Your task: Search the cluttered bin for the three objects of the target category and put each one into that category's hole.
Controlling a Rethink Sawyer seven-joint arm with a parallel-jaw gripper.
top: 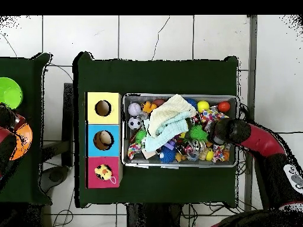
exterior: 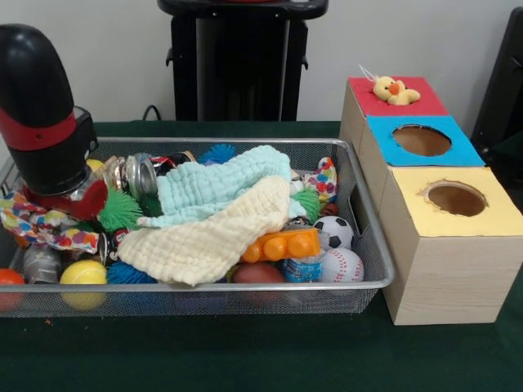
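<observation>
The wire mesh bin point(exterior: 245, 287) is full of clutter; it also shows in the overhead view point(top: 124, 130). A fluffy yellow duckling point(exterior: 393, 90) sits in the hole of the red-topped box point(exterior: 429, 104); from above the duckling point(top: 103, 172) shows there too. No other toy animal shows. A mint cloth point(exterior: 221, 184) and a cream cloth point(exterior: 204, 237) cover the bin's middle. My gripper point(exterior: 61, 196) is down in the bin's left end in the front view, buried among a patterned fabric point(exterior: 41, 224) and a green spiky ball point(exterior: 121, 211). From above the gripper point(top: 222, 135) is at the bin's right end.
A blue-topped box point(exterior: 466, 151) and a yellow-topped box point(exterior: 498, 216), each with a round hole, stand beside the bin. A soccer ball point(exterior: 333, 231), baseball point(exterior: 341, 265), orange brick point(exterior: 282, 245) and yellow ball point(exterior: 82, 273) lie in the bin. A green bowl point(top: 9, 91) sits on another table.
</observation>
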